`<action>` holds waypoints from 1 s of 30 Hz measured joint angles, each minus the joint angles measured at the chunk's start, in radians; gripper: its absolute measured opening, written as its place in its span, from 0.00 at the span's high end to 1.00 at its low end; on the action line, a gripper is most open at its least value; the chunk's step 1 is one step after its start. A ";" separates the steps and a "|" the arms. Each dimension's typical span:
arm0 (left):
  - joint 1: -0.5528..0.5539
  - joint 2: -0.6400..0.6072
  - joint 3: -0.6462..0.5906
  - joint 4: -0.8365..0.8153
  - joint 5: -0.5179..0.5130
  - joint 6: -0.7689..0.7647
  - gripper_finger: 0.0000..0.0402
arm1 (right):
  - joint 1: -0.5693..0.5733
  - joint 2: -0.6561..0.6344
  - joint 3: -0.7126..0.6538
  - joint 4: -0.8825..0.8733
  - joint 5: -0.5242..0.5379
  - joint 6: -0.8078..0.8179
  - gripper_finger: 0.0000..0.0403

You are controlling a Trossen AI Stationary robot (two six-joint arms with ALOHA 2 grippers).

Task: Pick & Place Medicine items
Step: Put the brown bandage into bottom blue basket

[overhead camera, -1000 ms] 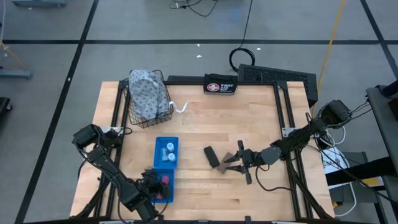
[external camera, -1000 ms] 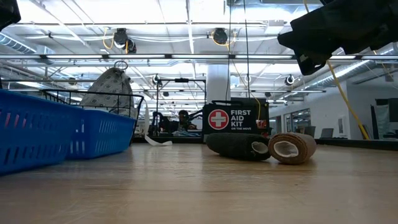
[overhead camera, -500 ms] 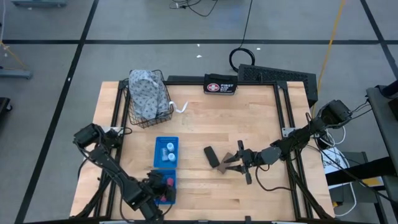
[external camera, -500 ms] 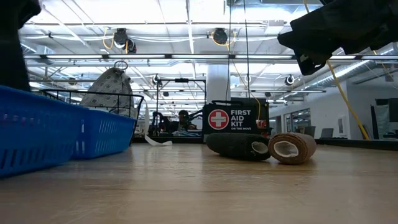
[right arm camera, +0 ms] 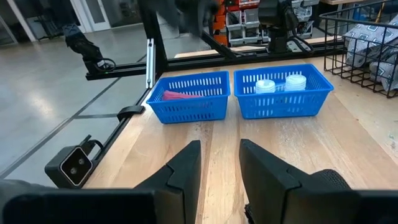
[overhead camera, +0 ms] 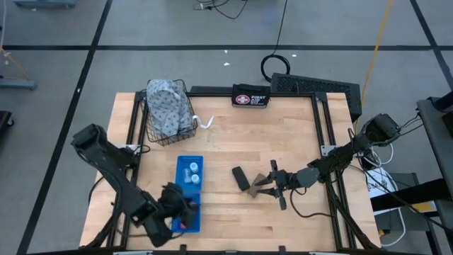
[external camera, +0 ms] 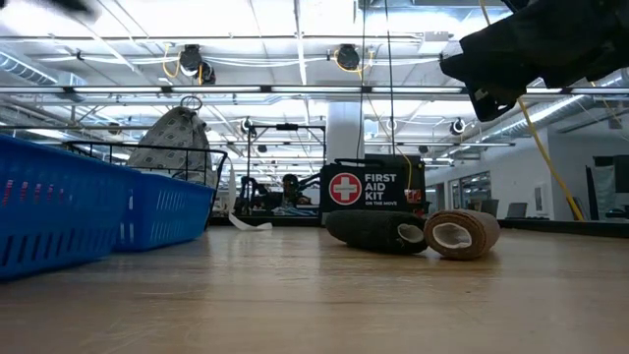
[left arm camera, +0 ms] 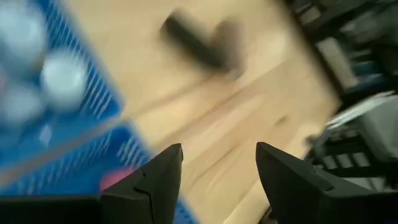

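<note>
Two blue baskets [overhead camera: 189, 185] sit side by side on the table. The far one holds white bottles [right arm camera: 278, 83]; the near one holds the pink tube [right arm camera: 180, 96]. The black oblong [external camera: 378, 231] and the brown oblong [external camera: 462, 234] lie touching each other on the wood. My left gripper [left arm camera: 217, 165] is open and empty above the near basket [overhead camera: 185, 212]. My right gripper [overhead camera: 255, 186] is open and hovers over the brown oblong, well off the table [external camera: 521, 49].
A black first-aid pouch [overhead camera: 250, 98] stands at the far edge. A wire basket with a patterned cloth bag [overhead camera: 168, 110] sits far left. A white scrap [overhead camera: 206, 122] lies beside it. Bare wood stretches between the baskets, the oblongs and the pouch.
My left arm has risen over the near basket, its upper joint swinging toward the table's left edge; its dark shape has almost left the low view. The near blue basket has slid a little. My right arm has kept still.
</note>
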 joint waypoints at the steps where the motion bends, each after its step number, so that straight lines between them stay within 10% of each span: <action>1: 0.000 -0.021 0.000 0.024 -0.041 0.061 0.47 | 0.000 0.000 0.000 -0.006 0.000 0.000 0.75; 8: 0.038 -0.160 0.000 0.290 -0.239 0.661 0.47 | 0.000 0.000 0.000 -0.053 -0.001 0.000 0.75; 14: 0.111 -0.220 0.000 0.487 -0.259 1.305 0.47 | -0.001 0.000 0.000 -0.058 0.000 -0.011 0.75; 21: 0.216 -0.225 0.000 0.621 -0.248 1.704 0.47 | -0.003 0.000 0.000 -0.055 0.001 -0.054 0.75; 30: 0.507 -0.335 -0.109 0.672 0.255 1.741 0.47 | -0.011 0.000 0.000 -0.056 0.000 -0.133 0.74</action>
